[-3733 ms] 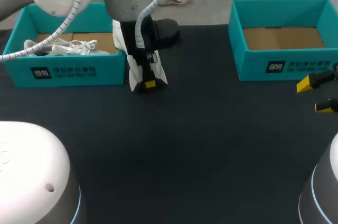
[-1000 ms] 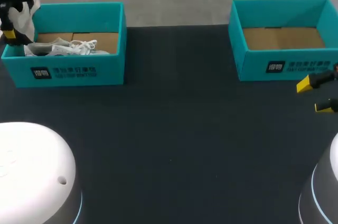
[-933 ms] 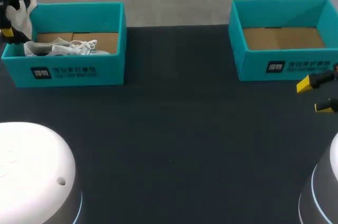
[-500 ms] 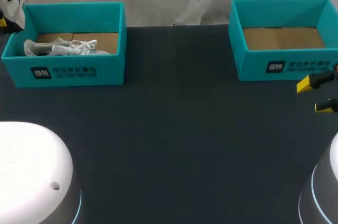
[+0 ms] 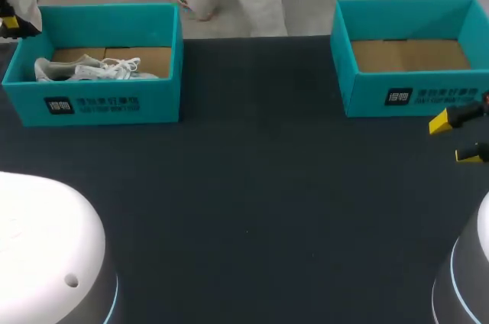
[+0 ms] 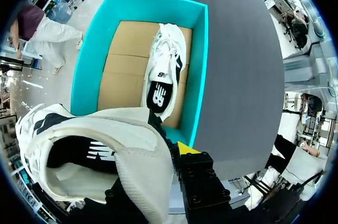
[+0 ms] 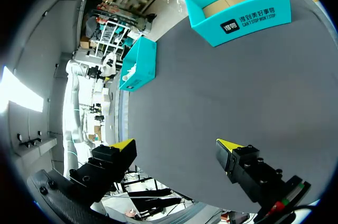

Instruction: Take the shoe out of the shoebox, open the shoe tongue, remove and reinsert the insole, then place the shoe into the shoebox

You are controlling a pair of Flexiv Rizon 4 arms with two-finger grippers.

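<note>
Left wrist view: my left gripper (image 6: pixel 170 152) is clamping the white shoe (image 6: pixel 105 145), holding it over the outer end of the left shoebox (image 6: pixel 203 65) at the table's far-left corner. The box's long axis is running straight ahead of my fingers. My right gripper (image 7: pixel 176 145) is hanging open at the table's right edge.

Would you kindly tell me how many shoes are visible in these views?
2. The first shoe is held up in the left fingers, beside the left shoebox; the second shoe lies inside that shoebox. None shows in the right shoebox.
</note>
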